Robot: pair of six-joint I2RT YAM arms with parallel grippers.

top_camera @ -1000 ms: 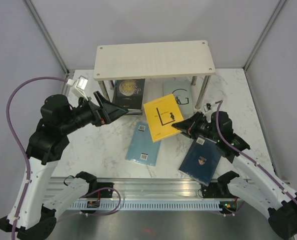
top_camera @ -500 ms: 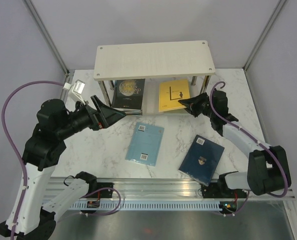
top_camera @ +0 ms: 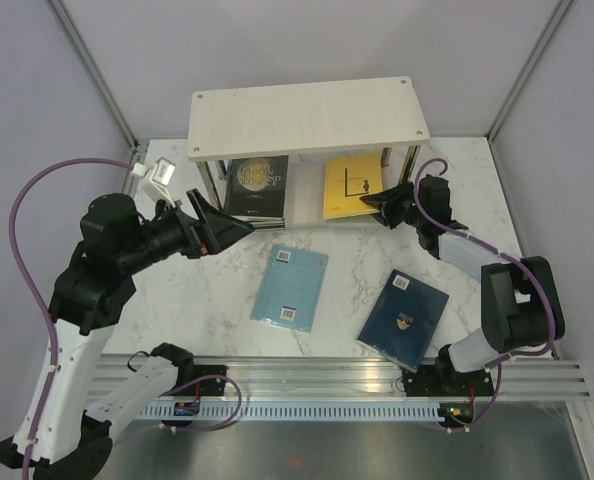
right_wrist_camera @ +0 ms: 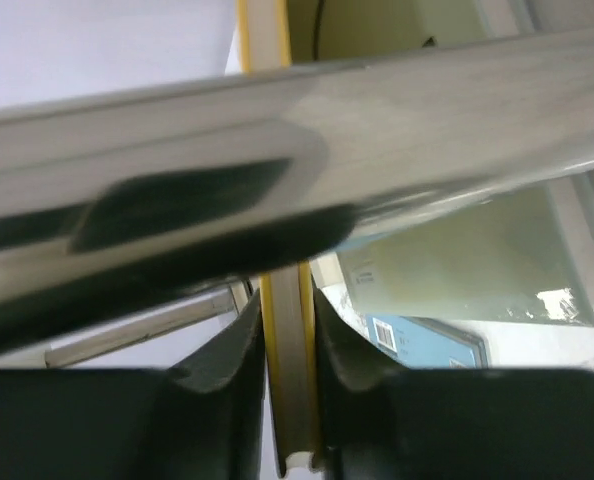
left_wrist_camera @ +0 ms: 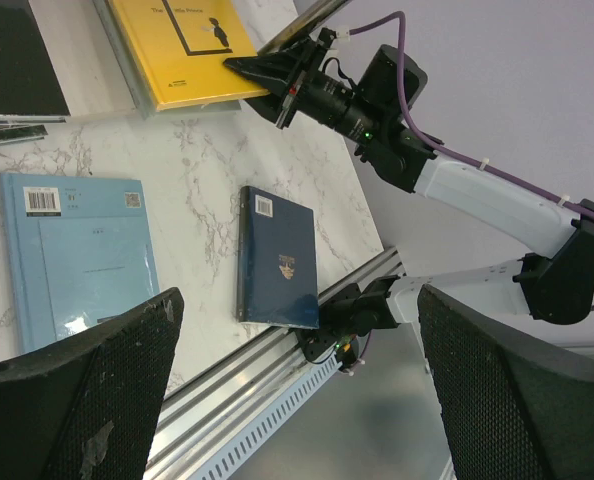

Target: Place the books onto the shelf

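Right gripper [top_camera: 374, 203]: jaws pinched on edge of thin yellow paperback book [top_camera: 349, 185].
Book position: lower tier of pale wooden two-tier shelf [top_camera: 307, 118].
Left gripper [top_camera: 229, 228]: jaws spread wide, empty.

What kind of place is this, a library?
Probably a robot testing booth, not a library: black-and-white robot arms bolted to a silver metal rail, plain grey walls, and just one small pale wooden shelf on a white marble-patterned table.

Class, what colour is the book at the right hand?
Yellow paperback book; clearest in top view.
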